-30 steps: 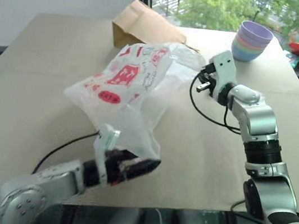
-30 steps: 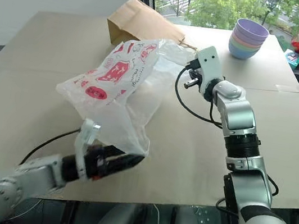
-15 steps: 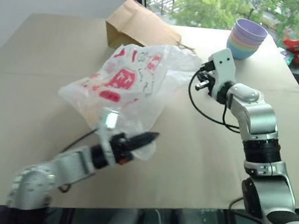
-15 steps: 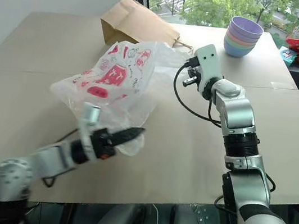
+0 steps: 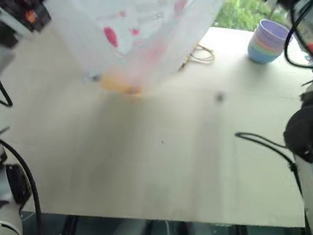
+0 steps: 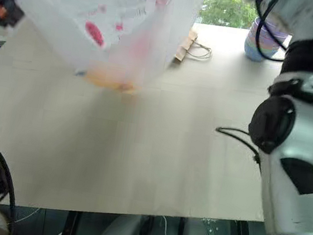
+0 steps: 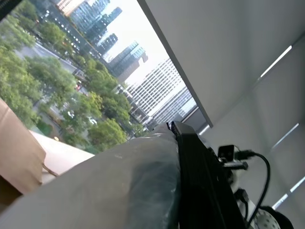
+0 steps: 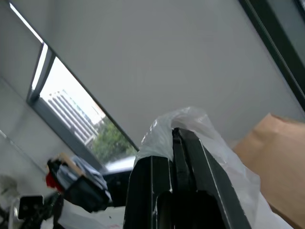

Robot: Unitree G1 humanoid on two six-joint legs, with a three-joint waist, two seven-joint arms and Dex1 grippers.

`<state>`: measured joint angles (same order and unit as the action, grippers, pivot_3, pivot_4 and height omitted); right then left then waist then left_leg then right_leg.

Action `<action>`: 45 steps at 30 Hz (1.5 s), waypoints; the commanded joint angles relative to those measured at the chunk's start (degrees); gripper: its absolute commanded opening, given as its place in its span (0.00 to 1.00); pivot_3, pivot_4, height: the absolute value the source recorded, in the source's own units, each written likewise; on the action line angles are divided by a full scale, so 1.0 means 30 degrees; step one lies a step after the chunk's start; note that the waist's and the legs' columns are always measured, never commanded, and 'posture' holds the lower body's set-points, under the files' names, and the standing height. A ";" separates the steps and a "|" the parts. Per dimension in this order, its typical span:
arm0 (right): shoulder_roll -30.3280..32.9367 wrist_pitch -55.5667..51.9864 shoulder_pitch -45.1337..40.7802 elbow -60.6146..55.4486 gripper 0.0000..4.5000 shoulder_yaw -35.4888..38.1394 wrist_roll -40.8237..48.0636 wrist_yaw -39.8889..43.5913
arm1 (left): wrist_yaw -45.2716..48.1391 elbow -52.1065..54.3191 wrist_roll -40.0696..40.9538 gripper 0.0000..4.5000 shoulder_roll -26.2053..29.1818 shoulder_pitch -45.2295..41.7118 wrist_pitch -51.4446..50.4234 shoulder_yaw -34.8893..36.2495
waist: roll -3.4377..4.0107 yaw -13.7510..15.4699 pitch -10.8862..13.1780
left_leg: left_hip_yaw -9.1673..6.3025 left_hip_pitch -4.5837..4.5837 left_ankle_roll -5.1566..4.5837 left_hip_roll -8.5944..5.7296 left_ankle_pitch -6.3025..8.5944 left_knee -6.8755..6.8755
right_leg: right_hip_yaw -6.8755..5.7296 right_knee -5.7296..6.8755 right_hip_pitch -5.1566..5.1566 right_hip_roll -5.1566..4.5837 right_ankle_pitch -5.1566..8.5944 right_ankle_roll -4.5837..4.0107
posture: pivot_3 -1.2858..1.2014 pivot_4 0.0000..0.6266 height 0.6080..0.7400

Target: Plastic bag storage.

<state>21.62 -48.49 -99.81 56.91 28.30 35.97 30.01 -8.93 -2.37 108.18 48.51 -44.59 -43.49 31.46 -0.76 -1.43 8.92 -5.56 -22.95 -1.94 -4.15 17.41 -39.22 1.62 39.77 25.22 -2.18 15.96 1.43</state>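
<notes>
The plastic bag [image 5: 137, 24], translucent white with red print, hangs stretched in the air above the table between my two raised arms. My left gripper [image 7: 174, 128] is shut on one end of it at the upper left, with the film [image 7: 119, 191] bunched against its black finger [image 7: 195, 176]. At the upper right, my right gripper [image 8: 177, 131] is shut on the other end, and the film [image 8: 190, 121] drapes over its fingertips. The bag's bottom sags just above the tabletop.
The brown paper bag [image 8: 279, 152] lies on the table behind the plastic bag, its string handles [image 5: 200, 53] poking out. A stack of pastel bowls [image 5: 268, 42] stands at the far right. A black cable [image 5: 263, 141] crosses the beige table [image 5: 165, 172] at the right.
Both arms have swung upward and lifted the plastic bag off the table. The left gripper, open under the bag's near end a second ago, has shut on it.
</notes>
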 commanded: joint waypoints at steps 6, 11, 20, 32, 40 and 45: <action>0.3692 -0.1420 -0.2264 -0.0450 0.00 -0.1967 -0.1567 0.0998 | 0.3220 -0.5672 -0.4236 0.01 0.0969 -0.7260 -0.2300 -0.2746 | -0.0002 -0.0762 0.0000 | -0.0077 -0.0194 0.0000 0.0006 -0.0001 -0.0050 | -0.0052 0.0001 0.0144 -0.0028 0.0000 -0.0001 | 0.52 0.24 1.00; 0.5741 -0.4755 -0.1076 -0.3568 0.00 -0.2449 -0.1436 0.0555 | 0.4973 -0.7897 -0.5774 0.01 0.0376 -0.9981 -0.4057 -0.3335 | 0.0007 -0.0888 0.0006 | -0.0116 -0.0269 0.0002 0.0006 -0.0004 -0.0060 | -0.0090 0.0005 0.0210 -0.0032 0.0000 -0.0002 | 0.52 0.24 1.00; 0.3285 -1.2315 0.5440 -1.5336 0.00 0.1651 0.1690 -0.3495 | 0.7262 -0.8355 -0.8751 0.01 -0.0577 -0.9147 -0.6182 -0.3033 | 0.0068 -0.0959 -0.0037 | -0.0110 -0.0263 0.0020 -0.0002 -0.0014 -0.0052 | -0.0023 0.0046 0.0279 -0.0013 0.0000 -0.0001 | 0.52 0.24 1.00; -0.0456 -1.4669 1.7946 -2.5936 0.00 0.3238 0.4597 -0.5008 | 0.7177 -0.2706 -0.7521 0.01 -0.1548 0.0485 -0.8577 -0.0247 | 0.0155 -0.0960 -0.0185 | -0.0121 -0.0215 0.0015 -0.0097 -0.0015 -0.0313 | -0.0017 0.0335 0.0272 -0.0055 0.0001 0.0000 | 0.52 0.24 1.00; 0.2972 -0.9949 2.6643 -2.6200 0.00 -0.4331 0.0919 -0.4152 | 0.6715 -0.0345 -1.0540 0.01 -0.2678 0.5873 -0.7215 -0.1004 | 0.0183 -0.0741 -0.0216 | -0.0067 0.0097 0.0007 -0.0114 -0.0010 -0.0309 | 0.0073 0.0342 -0.0014 -0.0048 0.0003 0.0001 | 0.52 0.24 1.00; 0.4495 -0.5146 2.7394 -2.5530 0.00 -0.7821 -0.1792 -0.2970 | 0.6779 0.5124 -1.3562 0.01 -0.3279 0.9639 -0.6035 -0.3004 | 0.0172 -0.0481 -0.0212 | -0.0012 0.0330 -0.0026 -0.0115 0.0015 -0.0268 | 0.0169 0.0301 -0.0207 -0.0031 0.0003 0.0016 | 0.52 0.24 1.00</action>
<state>33.27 -69.43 -18.00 -18.62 6.83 33.81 19.41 11.07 5.47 72.06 37.60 -17.82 -65.14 23.28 -0.24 -2.87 8.28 -5.59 -21.95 -2.02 -4.49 17.46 -40.00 2.14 40.67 24.60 -2.27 15.97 1.48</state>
